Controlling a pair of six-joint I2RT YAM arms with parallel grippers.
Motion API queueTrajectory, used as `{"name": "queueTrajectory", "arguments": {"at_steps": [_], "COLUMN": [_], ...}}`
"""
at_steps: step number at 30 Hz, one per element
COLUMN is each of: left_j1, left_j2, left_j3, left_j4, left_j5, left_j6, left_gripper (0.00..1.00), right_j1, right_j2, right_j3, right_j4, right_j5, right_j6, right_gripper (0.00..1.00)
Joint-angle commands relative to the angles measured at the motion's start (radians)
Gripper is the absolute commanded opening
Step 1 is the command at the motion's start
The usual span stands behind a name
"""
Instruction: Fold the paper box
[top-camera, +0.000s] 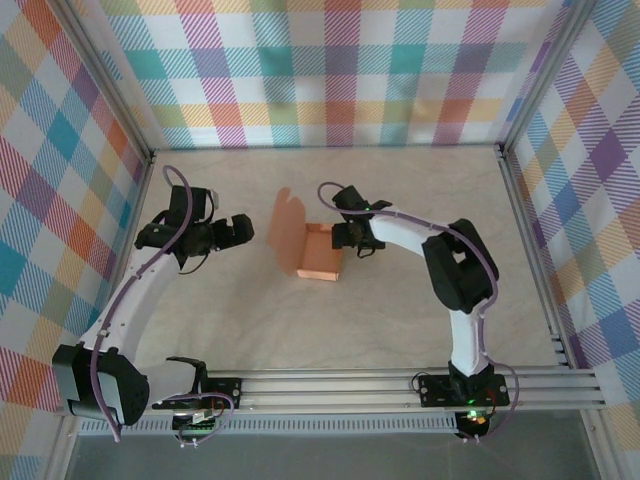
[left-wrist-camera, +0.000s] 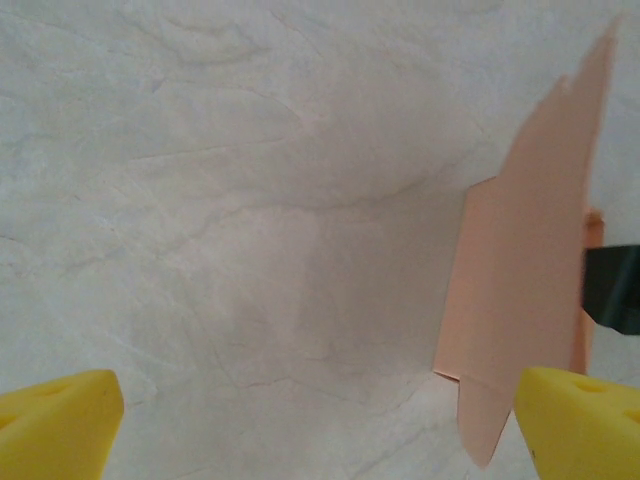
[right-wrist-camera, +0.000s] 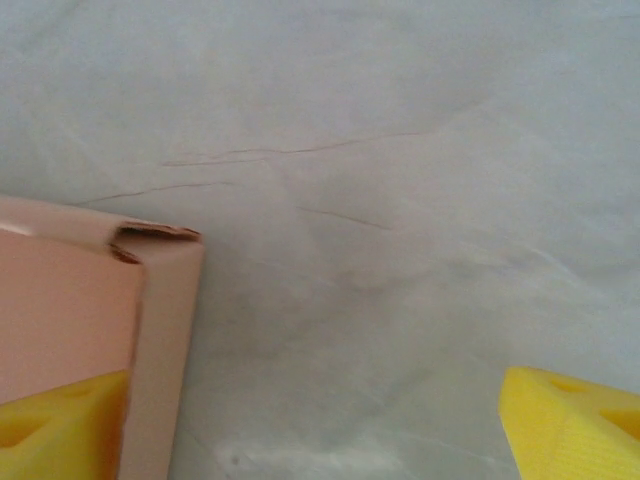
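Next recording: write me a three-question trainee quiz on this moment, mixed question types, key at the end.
1. True or false: the left claw is gripping the box.
2. The box's tall flap is: A) raised, B) lying flat on the table, C) closed over the box.
3. Fill in: the right claw is open, with one finger on the box side of the wall and the other over the bare ____.

Key: 1 false, it is open and apart from the box; 2 A; 3 table.
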Motion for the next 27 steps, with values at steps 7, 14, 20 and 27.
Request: {"name": "queueTrajectory", "arguments": {"at_steps": [7, 14, 20, 27], "left_j1": [-0.008, -0.027, -0.059, -0.080], "left_j2": [-0.007, -0.093, -0.071, -0.047], "left_j3": [-0.144, -0.338, -0.407, -0.397], "left_j4": [0.146, 0.235, 0.293, 0.313], "left_j5": [-0.040, -0.067, -0.041, -0.058], "left_j6": [-0.132, -0.262, -0.296, -0.286], "left_gripper": [1.00, 1.00, 1.00, 1.00], "right_j1": [-0.019, -0.049, -0.027, 0.096], "right_j2": [-0.236, -0.379, -0.357, -0.256], "right_j3": [-0.202, -0.411, -0.494, -0.397], "right_j4": [0.191, 0.229, 0.288, 0.325], "right_j5": [-0.064, -0.060, -0.177, -0.218], "right_j6": [0.007, 0.042, 0.031, 0.057], "right_gripper": [0.90, 0.87, 0.56, 0.48]}}
